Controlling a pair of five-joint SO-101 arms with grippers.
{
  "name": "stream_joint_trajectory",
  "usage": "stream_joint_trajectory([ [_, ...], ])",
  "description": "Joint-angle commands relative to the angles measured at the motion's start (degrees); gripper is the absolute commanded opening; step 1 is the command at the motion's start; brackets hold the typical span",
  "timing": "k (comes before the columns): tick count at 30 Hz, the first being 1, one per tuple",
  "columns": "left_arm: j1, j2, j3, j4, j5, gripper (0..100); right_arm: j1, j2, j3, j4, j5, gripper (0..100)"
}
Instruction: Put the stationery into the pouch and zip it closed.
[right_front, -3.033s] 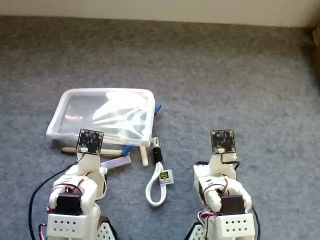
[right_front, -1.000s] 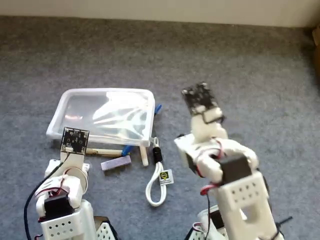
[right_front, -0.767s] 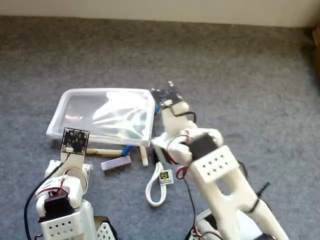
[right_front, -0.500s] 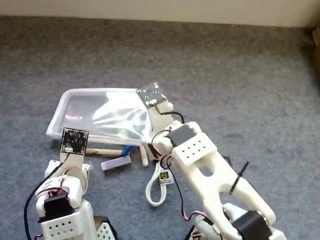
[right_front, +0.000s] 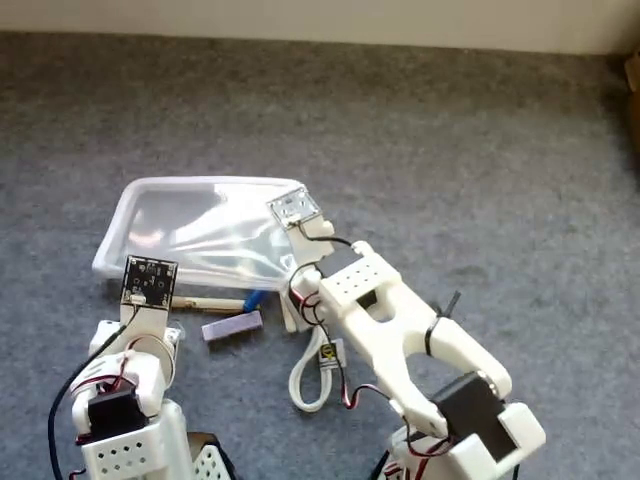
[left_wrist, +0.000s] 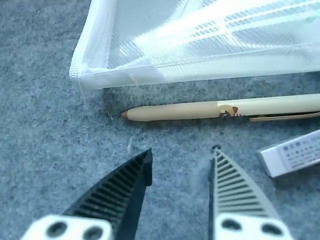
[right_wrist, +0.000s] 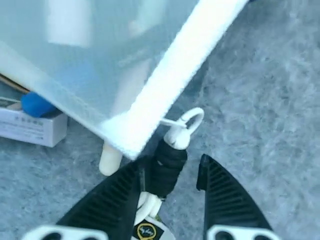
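Observation:
The clear mesh pouch (right_front: 195, 228) lies flat on the carpet at centre left. Along its near edge lie a beige pen (left_wrist: 225, 109), a white eraser (right_front: 232, 326) and a blue item (right_front: 254, 298). My left gripper (left_wrist: 181, 152) is open just short of the pen, nothing between its fingers. My right arm (right_front: 365, 290) stretches across to the pouch's near right corner. There my right gripper (right_wrist: 172, 164) stands open, its jaws on either side of the black end (right_wrist: 167, 161) of a white cord loop (right_front: 308, 378), beside a small white ring (right_wrist: 189, 121) at the pouch's white edge band (right_wrist: 185, 60).
A short white stick (right_wrist: 111, 157) pokes out from under the pouch corner. Grey carpet (right_front: 480, 150) lies open to the right and behind the pouch. A pale wall strip (right_front: 320, 18) borders the far side.
My right arm has swung from the right side leftward across to the pouch's near right corner, over the cord. The left arm shifted slightly left early on, then stayed still.

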Motion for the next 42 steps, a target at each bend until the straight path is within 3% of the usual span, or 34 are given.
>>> stream_joint_trajectory([
  [1, -0.57, -0.48, -0.31, 0.18, -0.53, 19, -0.48, -0.13, -2.68, -1.01, -0.26, 15.1],
  [13, -0.57, -0.48, 0.48, 0.18, -0.53, 19, -0.48, 0.31, -0.57, -1.01, -0.35, 14.8],
  [19, -0.57, -0.48, 0.48, 0.18, -0.53, 19, -0.57, -0.22, -0.48, -0.92, -0.26, 0.1],
  [23, -0.57, -0.48, 0.48, 0.18, -0.53, 19, -0.57, -0.66, -0.92, 0.31, -0.26, 0.6],
  [29, -0.66, -0.48, -1.45, 0.26, 0.00, 19, -0.66, -12.97, -0.57, 3.38, 2.02, 0.6],
  [33, -3.38, -0.48, -6.02, 0.35, 6.95, 19, -2.51, -21.58, -0.48, 6.20, 4.57, 0.6],
  [42, 0.48, -0.48, -13.93, 0.62, 16.09, 31, -9.01, -32.04, -1.10, 9.27, 11.43, 0.6],
])
